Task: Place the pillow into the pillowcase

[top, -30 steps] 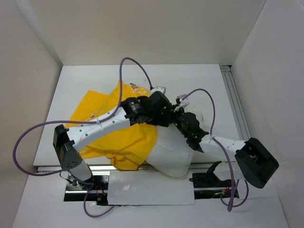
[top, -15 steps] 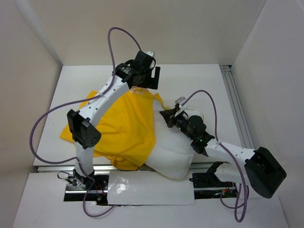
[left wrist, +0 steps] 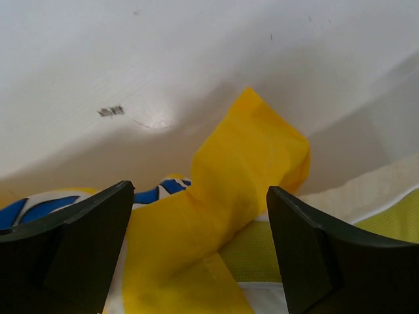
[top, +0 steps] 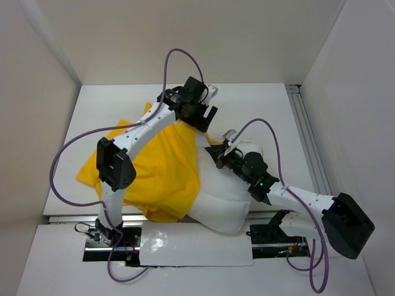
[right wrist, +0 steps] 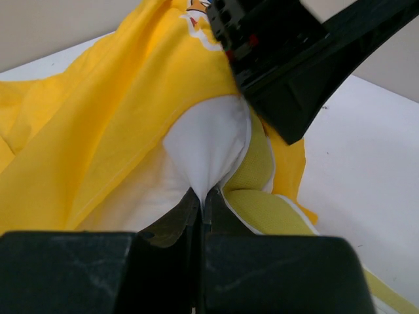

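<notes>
My left fingers [left wrist: 78,242] stand wide apart and hold nothing. They hover just above the far edge of the pillowcase [left wrist: 249,150], tips pointing down toward it. Between the two tips, a folded flap of the yellow fabric rises against the white counter [left wrist: 196,52] beyond. Blue and white print shows next to one finger. Next to the other finger lies part of the pillow [left wrist: 373,186], its white cover bordered by a yellow-green strip.

My right fingers [right wrist: 171,226] are pressed together and pinch a fold of the pillow's white cover at their tips. Directly ahead of them, a corner of the pillow bulges out from under the pillowcase edge. The yellow-green strip runs just to the right of the tips. The yellow fabric drapes over the pillow ahead and to the left.

In the overhead view, the pillowcase [top: 154,166] lies spread on the counter to the left of my right fingers [top: 217,153]. The pillow [top: 222,197] extends from these fingers back toward the arm bases, its left portion under the yellow fabric. My left fingers [top: 210,115] are near the right ones, beyond them and not touching.
</notes>
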{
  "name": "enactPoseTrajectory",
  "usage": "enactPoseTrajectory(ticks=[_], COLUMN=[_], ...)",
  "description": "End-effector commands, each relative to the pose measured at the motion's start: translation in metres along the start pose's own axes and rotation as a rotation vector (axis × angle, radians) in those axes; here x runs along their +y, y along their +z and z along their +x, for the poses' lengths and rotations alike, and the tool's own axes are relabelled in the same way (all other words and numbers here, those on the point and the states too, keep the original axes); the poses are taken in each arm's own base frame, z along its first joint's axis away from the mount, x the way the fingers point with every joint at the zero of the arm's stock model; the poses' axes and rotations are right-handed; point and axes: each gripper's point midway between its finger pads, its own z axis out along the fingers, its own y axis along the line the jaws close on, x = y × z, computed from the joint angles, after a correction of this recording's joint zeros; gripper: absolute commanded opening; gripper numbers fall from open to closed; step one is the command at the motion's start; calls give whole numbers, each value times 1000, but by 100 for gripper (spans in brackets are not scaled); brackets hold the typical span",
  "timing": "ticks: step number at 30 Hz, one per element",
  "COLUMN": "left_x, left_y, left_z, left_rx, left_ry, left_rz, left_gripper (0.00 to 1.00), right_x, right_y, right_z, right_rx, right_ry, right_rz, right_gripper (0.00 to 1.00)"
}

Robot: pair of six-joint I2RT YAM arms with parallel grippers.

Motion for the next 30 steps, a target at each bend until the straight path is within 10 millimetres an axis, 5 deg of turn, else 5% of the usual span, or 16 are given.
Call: enactPoseTrajectory(ticks=[1,4,8,10,16,19,26,30], left_x=[-17,-18,-16,-19,-39,-59,-99,-117], left_y=[-17,-10,-4,-10,-89,-123,-157,-140], left_z=[3,16,19,10,-57,-72,-89,-93], left_rx=[-35,-9,11,-13,-283,-381,-444,-404], left_ry=[29,-1,-34,-44,-36,11,62,45], left_rz=[99,97,103,119,240,344,433,500], left_gripper=[93,84,1,0,0,0,0,0], right_x=[7,10,10,10,17,22,41,48], right_y=[5,4,3,3,8,16,40,51], right_z=[-54,-61,-61,-59,-70,-85,-138,-164], right_rx=[-149,-161,-157,-143,-180,-230,-382,-467], right_ry=[-31,-30,-40,-39,-55,-70,-117,-132], right_rz=[-20,-29,-28,-28,-46,-77,-175,-208], right_gripper=[0,0,0,0,0,0,0,0])
